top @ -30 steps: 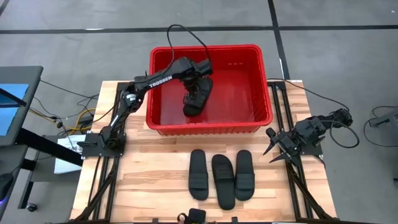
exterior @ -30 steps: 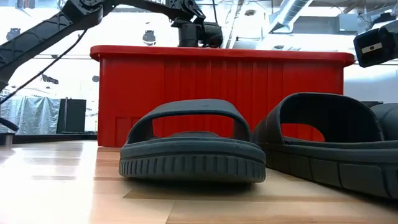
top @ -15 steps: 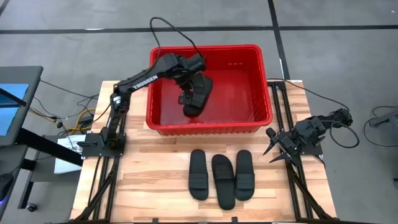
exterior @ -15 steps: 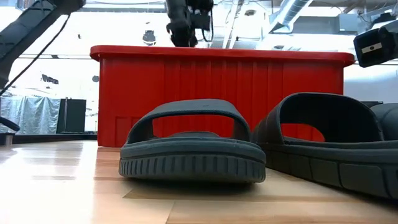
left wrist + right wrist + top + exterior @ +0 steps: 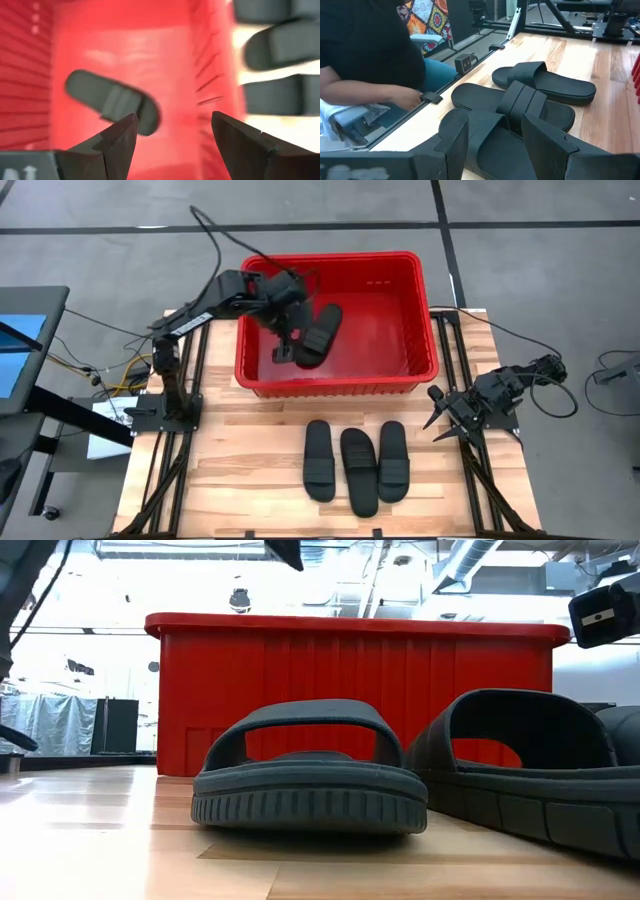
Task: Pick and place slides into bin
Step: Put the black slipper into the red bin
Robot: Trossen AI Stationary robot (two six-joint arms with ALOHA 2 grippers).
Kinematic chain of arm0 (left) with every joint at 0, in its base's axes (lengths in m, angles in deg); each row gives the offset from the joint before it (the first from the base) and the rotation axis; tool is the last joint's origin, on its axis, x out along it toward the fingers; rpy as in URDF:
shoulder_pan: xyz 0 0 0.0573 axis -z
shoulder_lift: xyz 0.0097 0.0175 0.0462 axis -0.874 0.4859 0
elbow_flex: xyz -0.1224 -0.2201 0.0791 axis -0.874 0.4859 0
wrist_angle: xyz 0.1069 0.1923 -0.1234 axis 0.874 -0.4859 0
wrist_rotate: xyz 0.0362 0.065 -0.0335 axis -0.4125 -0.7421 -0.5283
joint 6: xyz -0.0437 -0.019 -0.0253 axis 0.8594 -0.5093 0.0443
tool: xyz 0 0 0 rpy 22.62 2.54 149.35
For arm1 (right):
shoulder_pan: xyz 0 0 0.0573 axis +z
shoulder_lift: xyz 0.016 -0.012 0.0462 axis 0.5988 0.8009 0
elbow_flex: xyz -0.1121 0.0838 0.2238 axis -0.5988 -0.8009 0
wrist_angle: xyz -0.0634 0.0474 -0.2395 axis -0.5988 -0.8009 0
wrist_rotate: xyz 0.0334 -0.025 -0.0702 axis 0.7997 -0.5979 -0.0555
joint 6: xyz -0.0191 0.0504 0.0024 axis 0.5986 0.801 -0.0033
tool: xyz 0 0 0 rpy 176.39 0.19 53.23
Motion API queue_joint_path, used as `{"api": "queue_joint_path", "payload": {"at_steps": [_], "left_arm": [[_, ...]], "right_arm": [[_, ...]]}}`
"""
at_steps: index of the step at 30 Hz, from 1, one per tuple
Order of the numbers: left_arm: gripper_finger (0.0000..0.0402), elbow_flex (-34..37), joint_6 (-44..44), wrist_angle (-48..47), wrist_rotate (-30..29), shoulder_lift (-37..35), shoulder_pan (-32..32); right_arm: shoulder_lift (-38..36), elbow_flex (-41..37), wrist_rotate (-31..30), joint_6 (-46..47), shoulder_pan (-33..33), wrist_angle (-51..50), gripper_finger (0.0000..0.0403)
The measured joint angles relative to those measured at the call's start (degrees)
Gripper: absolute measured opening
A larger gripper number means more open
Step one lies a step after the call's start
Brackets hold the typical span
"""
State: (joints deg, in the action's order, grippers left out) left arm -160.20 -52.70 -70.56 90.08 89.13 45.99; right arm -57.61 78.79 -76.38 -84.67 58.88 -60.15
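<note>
One black slide point(image 5: 321, 332) lies on the floor of the red bin point(image 5: 330, 257), toward its left half. My left gripper point(image 5: 283, 352) hangs open and empty above the bin's near left part, just left of that slide; its wrist view shows the slide point(image 5: 112, 102) lying flat ahead of it. Three more slides point(image 5: 359, 465) lie side by side, soles down, on the wooden table in front of the bin. My right gripper point(image 5: 437, 415) waits open and empty at the table's right edge, with those slides point(image 5: 520, 102) in its wrist view.
The bin point(image 5: 350, 690) takes up the far middle of the table, its walls taller than the slides. A small black device point(image 5: 465, 62) sits at the table's near edge. A person point(image 5: 365, 55) sits beyond the near edge. Bare wood lies left and right of the three slides.
My left gripper has moved off the slide in the bin, going up and toward the table's left edge as the arm folds back. The slide, which was under the gripper, still lies flat on the bin's floor.
</note>
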Motion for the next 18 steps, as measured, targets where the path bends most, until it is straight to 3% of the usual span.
{"api": "queue_joint_path", "payload": {"at_steps": [4,9,18], "left_arm": [[0.0247,1.32,2.52,1.03,1.80,-1.93,3.76],[0.0247,4.53,5.31,3.16,-1.73,-2.11,8.75],[0.0247,17.83,7.43,10.65,-3.82,-2.18,13.44]], "right_arm": [[-0.02,0.00,0.00,0.01,-0.01,0.01,0.0173],[-0.02,0.00,0.00,0.01,-0.01,0.01,0.0173],[-0.02,0.00,0.00,-0.01,-0.01,0.01,0.0173]]}}
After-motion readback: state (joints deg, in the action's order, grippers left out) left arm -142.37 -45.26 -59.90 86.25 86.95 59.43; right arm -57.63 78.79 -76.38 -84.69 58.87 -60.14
